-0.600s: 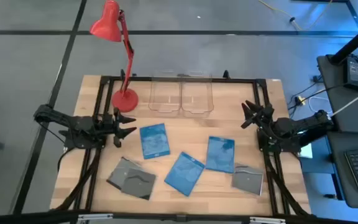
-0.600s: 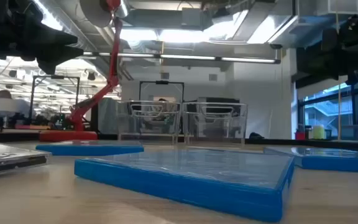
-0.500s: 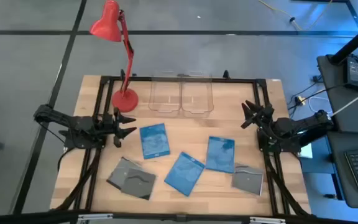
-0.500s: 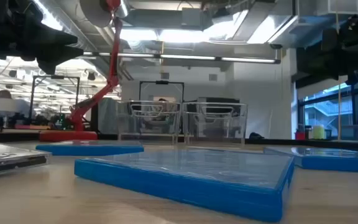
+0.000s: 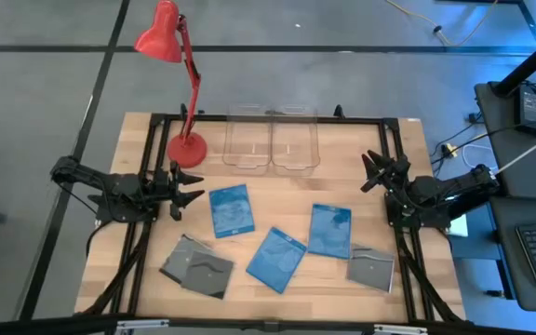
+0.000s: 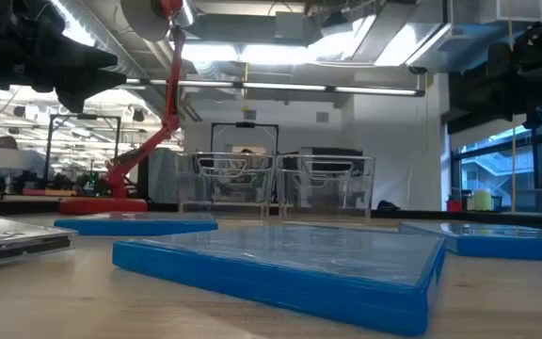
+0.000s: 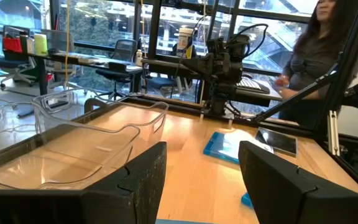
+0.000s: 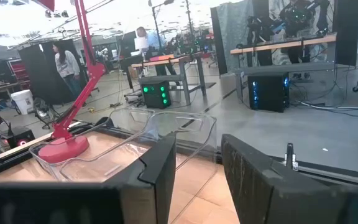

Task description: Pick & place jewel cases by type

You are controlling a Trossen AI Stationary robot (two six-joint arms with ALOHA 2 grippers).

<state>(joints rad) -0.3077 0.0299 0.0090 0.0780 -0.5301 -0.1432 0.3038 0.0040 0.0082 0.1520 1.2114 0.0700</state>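
Observation:
Six jewel cases lie flat on the wooden table. Three are blue: one (image 5: pixel 232 209) left of centre, one (image 5: pixel 277 258) near the middle front, also filling the low view (image 6: pixel 280 259), one (image 5: pixel 329 230) to the right. Two smoky grey cases (image 5: pixel 197 266) overlap at the front left; a third (image 5: pixel 371 268) lies at the front right. My left gripper (image 5: pixel 192 191) hovers open at the table's left side, near the left blue case. My right gripper (image 5: pixel 368 170) hovers open at the right side. Both hold nothing.
Two clear plastic bins (image 5: pixel 271 140) stand side by side at the far edge, seen also in the left wrist view (image 7: pixel 73 149) and right wrist view (image 8: pixel 129 140). A red desk lamp (image 5: pixel 186 146) stands at the far left. A person (image 7: pixel 319 56) stands beyond the table's right side.

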